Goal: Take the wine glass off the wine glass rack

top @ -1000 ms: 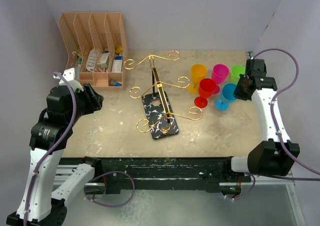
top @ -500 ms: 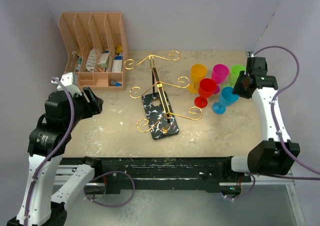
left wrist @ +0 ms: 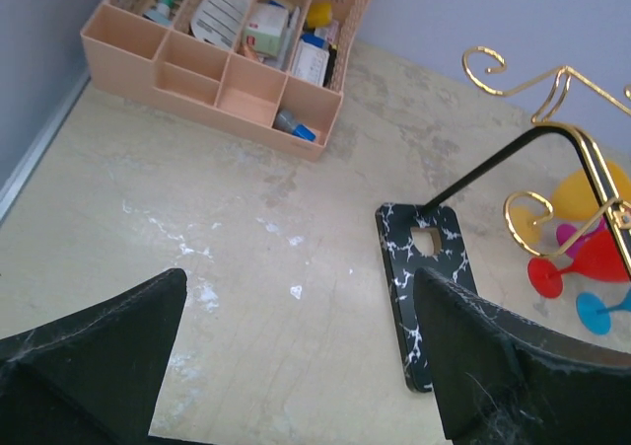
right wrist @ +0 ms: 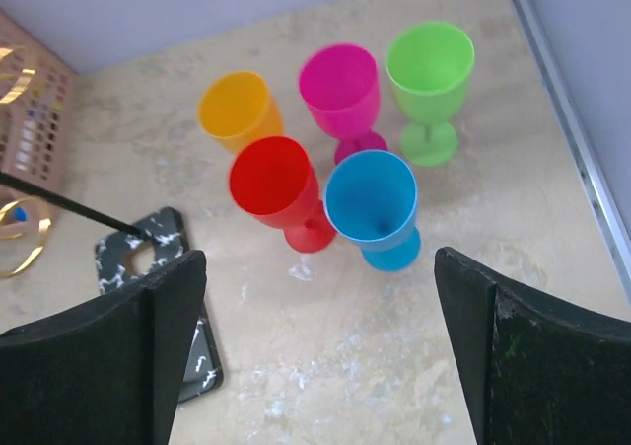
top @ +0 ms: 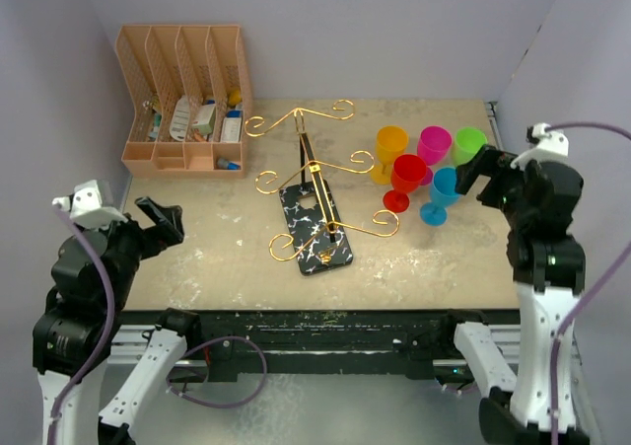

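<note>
The wine glass rack (top: 315, 230) stands mid-table, gold wire arms on a black marbled base (left wrist: 406, 267); nothing hangs on its curled hooks. To its right, several plastic wine glasses stand upright on the table: orange (right wrist: 237, 110), magenta (right wrist: 340, 85), green (right wrist: 429, 65), red (right wrist: 271, 184) and blue (right wrist: 373, 200). My right gripper (top: 480, 176) is open just right of the blue glass (top: 446, 186), holding nothing. In its wrist view the right gripper (right wrist: 320, 267) hangs over bare table in front of the red and blue glasses. Left of the rack, my left gripper (top: 158, 226) (left wrist: 298, 287) is open and holds nothing.
A peach slotted desk organiser (top: 187, 95) with small items stands at the back left. Grey walls close the back and both sides. A metal rail (right wrist: 572, 139) runs along the table's right edge.
Both grippers have opened wide. The right one rose well up beside the blue glass; the left arm pulled back and down toward the near left.
</note>
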Motion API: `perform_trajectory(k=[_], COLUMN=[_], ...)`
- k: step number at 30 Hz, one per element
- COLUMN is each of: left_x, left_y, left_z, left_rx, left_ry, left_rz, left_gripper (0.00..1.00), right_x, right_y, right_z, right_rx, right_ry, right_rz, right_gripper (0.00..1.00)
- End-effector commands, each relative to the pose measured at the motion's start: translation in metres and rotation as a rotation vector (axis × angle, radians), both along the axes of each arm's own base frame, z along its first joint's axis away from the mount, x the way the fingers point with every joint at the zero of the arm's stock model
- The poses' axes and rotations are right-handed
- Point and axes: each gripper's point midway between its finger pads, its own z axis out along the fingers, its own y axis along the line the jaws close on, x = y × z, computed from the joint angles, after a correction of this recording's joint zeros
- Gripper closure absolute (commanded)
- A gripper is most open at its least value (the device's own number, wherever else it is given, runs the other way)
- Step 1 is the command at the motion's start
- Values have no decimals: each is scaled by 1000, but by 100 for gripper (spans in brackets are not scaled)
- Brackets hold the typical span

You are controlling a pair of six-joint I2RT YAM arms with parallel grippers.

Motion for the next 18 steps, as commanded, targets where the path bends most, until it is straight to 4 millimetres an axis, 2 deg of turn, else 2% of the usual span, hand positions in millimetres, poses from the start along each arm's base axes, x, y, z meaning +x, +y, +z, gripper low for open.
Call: perform_trajectory(k=[1, 7, 14, 18], left_x=[-16, -31, -40, -42], left_y=[23, 29, 31, 31], left_z=[26, 23, 23, 23], left_rx=[-18, -33, -52, -50], left_ry=[-101, -103, -114, -112], left_rz=[114, 138, 143, 146], left_gripper=[1, 1, 1, 1], right_x=[-18, -34, -43, -48], right_y=[22, 25, 24, 22], right_z=[41, 55, 55, 63], right_rx=[8, 15, 26, 42], right_ry=[-238, -306, -320, -351], right_rz=[113, 110, 93, 67], right_gripper=[0, 0, 0, 0])
